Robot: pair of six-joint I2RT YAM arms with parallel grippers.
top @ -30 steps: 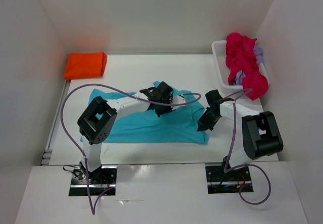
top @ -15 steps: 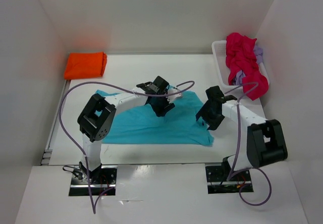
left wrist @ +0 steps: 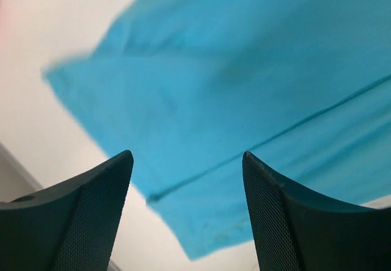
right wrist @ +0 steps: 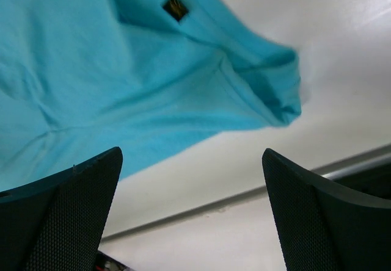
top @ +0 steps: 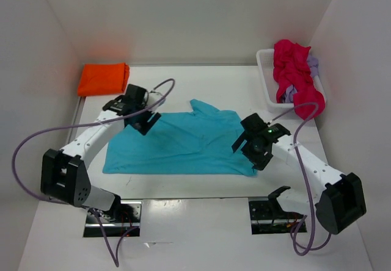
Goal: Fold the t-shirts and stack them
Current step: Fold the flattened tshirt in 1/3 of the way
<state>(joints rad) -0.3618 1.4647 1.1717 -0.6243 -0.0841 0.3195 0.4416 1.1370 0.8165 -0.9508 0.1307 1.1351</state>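
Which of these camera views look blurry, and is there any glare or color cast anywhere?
Left wrist: the turquoise shirt is smeared, its corner edge ghosted by motion. Right wrist: sharper, with a soft sheen on the table. Top external: crisp, evenly lit; the orange shirt throws a reddish tint on the wall beside it.

bright, even, diffuse light fills the white enclosure, and the top view is sharp. the arms cast only faint, soft shadows on the table [top: 201, 88]. the orange shirt [top: 102, 79] throws a warm tint onto the left wall [top: 43, 69]. in the left wrist view the turquoise shirt [left wrist: 244, 69] has smeared, blurry edges. the right wrist view shows a pale sheen on the table's far corner.
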